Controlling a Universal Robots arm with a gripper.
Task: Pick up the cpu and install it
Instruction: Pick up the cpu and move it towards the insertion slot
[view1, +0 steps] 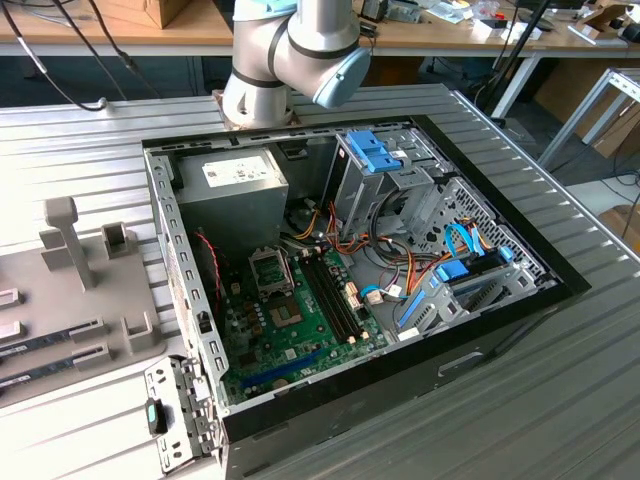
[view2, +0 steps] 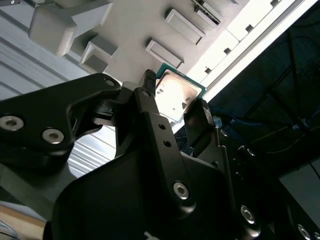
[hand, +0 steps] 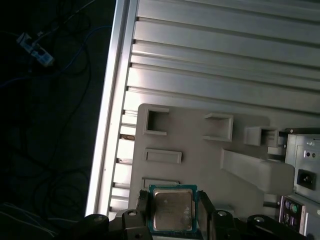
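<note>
- Exterior view: I see the arm (view1: 290, 50) standing at the far edge of the ribbed desk (view1: 520, 420). An open computer case (view1: 400, 385) lies on the desk. Its green motherboard (view1: 290, 330) faces up, with a black socket (view1: 270, 270) beside the memory slots. A grey fixture plate (view1: 40, 290) lies on the desk at the exterior view's left, just beside the case.
- Second wrist view: the end effector (view2: 175, 90) is clenched on the cpu (view2: 177, 97). The black fingers (view2: 150, 105) press against two opposite sides of the chip, whose silvery top is exposed between them. The fixture plate (view2: 130, 25), with its raised blocks, lies behind the chip.
- First wrist view: the end effector (hand: 173, 200) grips the cpu (hand: 172, 212) with a finger touching each side. The chip is over the fixture plate (hand: 200, 150), at the plate's edge nearest the camera. It hangs above the plate. The plate lies close to the bright edge of the desk (hand: 107, 125).
</note>
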